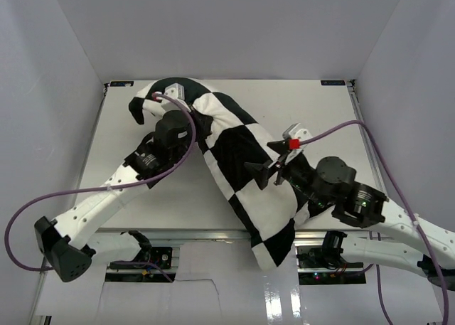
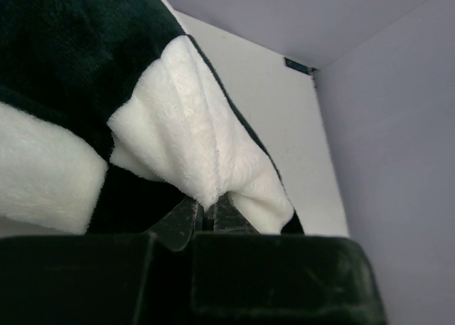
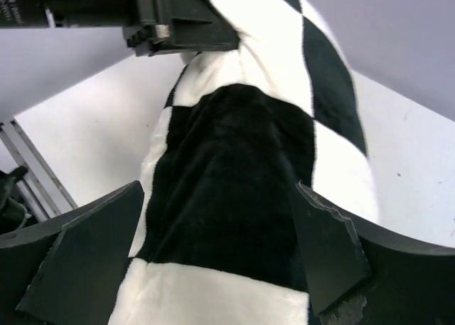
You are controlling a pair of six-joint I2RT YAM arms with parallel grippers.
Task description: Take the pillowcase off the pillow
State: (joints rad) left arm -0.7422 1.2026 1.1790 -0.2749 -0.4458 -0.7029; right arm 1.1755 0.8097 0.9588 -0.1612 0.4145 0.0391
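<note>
The black and white checkered pillowcase [image 1: 238, 151] lies stretched in a diagonal across the table [image 1: 142, 197], from the far left to over the near edge. The pillow is hidden inside it. My left gripper [image 1: 169, 97] is at the cover's far end. In the left wrist view that gripper [image 2: 205, 215] is shut on a white plush fold of the pillowcase [image 2: 192, 140]. My right gripper [image 1: 276, 153] is open at the middle of the bundle. Its fingers [image 3: 85, 261] stand wide on either side of a black square of the pillowcase [image 3: 234, 176].
Grey walls close in the table on the far, left and right sides. A metal rail [image 1: 178, 232] runs along the near edge, and the cover's lower end [image 1: 274, 250] hangs over it. Purple cables [image 1: 21, 225] loop from both arms.
</note>
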